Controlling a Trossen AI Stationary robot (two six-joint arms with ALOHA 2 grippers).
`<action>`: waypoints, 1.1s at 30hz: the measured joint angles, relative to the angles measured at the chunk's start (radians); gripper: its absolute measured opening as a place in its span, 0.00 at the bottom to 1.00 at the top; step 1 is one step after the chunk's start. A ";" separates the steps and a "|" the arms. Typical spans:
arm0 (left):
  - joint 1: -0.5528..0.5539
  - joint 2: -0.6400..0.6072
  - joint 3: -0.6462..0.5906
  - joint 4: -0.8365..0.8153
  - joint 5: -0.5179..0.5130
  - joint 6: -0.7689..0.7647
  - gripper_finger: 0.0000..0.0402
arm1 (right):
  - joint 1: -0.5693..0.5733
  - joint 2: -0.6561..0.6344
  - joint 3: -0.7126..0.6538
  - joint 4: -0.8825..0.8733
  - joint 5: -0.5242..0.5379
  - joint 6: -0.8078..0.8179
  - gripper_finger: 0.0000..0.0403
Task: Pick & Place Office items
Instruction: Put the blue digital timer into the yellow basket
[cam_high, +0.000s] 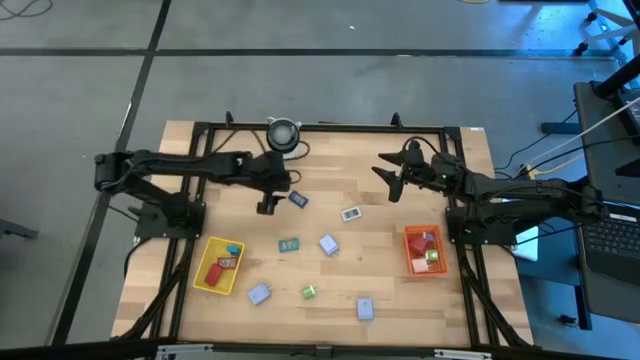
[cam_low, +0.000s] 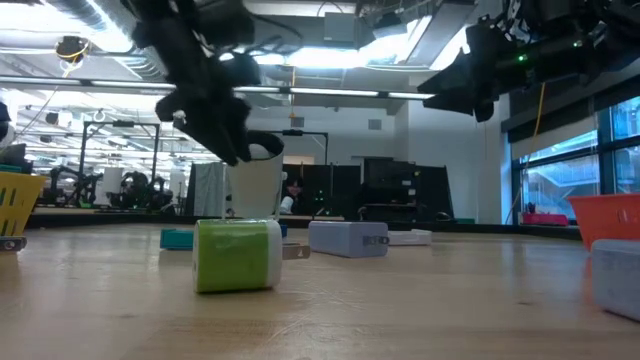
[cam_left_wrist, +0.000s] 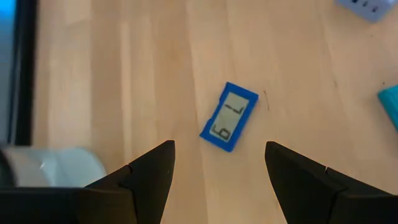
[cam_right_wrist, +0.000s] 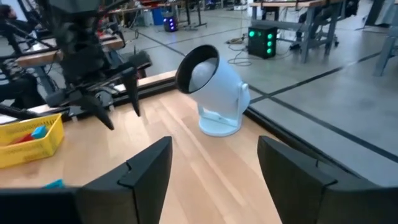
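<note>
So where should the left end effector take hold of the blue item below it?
Across its two long edges, from straight above. The blue item lies flat and tilted on the table, narrower than the open left end effector, which needs rotating to square with those edges.

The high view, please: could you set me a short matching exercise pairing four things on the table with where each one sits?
Things:
1. yellow tray
2. red tray
3. blue block
4. white lamp

Places:
A. at the table's far edge
B. near the right arm's base
C. just ahead of the left tool
D. near the left arm's base

Pairs: 1-D, 2-B, 3-C, 4-A
</note>
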 joint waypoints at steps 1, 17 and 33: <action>0.000 0.020 0.009 -0.001 0.011 0.012 0.61 | 0.000 0.000 0.000 -0.003 -0.001 0.000 0.60; -0.042 0.294 0.095 -0.004 0.017 0.143 0.67 | 0.006 0.000 0.000 -0.030 0.008 -0.001 0.60; -0.045 0.402 0.161 -0.002 -0.009 0.222 0.67 | 0.008 0.000 0.000 -0.033 0.005 -0.001 0.60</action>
